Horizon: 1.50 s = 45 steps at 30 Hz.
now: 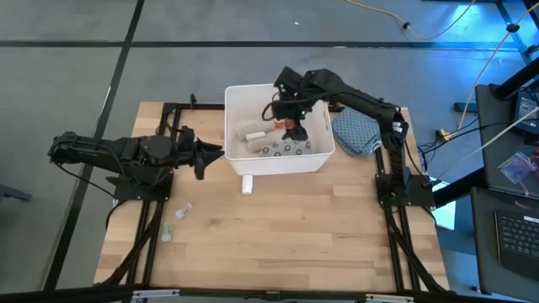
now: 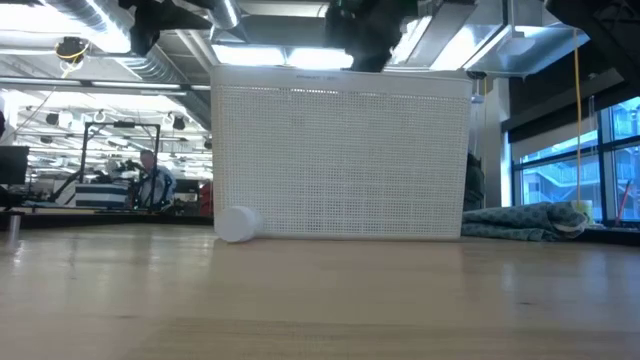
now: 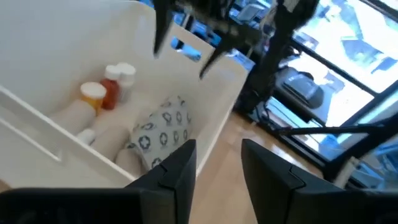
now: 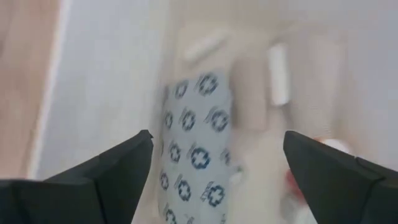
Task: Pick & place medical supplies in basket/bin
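The white bin (image 1: pixel 316 160) stands at the table's far middle. Inside lie a grey dotted packet (image 4: pixel 199 155), beige and white rolls (image 1: pixel 251 132) and red and orange white-capped bottles (image 3: pixel 109 90). My right gripper (image 4: pixel 217 168) hangs open above the bin's contents, touching nothing; the left wrist view shows it too (image 3: pixel 180 62). My left gripper (image 3: pixel 217 168) hovers open just off the bin's left wall, with nothing between its fingers. A small white bottle (image 1: pixel 248 183) lies on the table against the bin's near wall (image 2: pixel 340 165).
A blue-grey patterned cloth (image 1: pixel 358 135) lies right of the bin. Two small pale items (image 1: pixel 181 210) lie on the wood near the left arm's frame. The table's near half is bare wood (image 1: pixel 295 244).
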Each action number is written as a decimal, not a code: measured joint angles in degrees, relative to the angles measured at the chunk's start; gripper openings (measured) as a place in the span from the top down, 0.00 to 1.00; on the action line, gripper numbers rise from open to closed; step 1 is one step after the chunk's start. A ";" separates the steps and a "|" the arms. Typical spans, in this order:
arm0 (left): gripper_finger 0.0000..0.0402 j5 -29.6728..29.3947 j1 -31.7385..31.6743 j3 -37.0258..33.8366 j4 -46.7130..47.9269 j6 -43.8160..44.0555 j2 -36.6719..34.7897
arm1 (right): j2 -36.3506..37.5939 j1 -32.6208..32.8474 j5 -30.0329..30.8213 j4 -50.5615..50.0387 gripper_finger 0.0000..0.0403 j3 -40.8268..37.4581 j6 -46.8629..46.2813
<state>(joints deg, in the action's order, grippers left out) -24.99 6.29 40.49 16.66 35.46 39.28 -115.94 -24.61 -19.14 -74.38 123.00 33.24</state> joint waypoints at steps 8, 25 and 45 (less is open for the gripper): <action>0.69 6.32 0.81 -0.01 2.64 -2.24 1.33 | 2.58 4.39 -0.71 1.16 0.11 10.62 -7.92; 0.69 13.88 3.01 -0.02 -0.14 -1.64 6.26 | 5.18 31.06 8.97 1.59 0.11 8.37 -27.58; 0.46 26.27 2.99 -0.02 1.52 3.62 6.26 | 19.62 40.77 20.62 33.12 0.11 -31.29 -57.12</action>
<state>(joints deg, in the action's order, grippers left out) 1.28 9.28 40.47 18.18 39.08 45.54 -96.32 16.16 1.48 -41.26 91.70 -23.88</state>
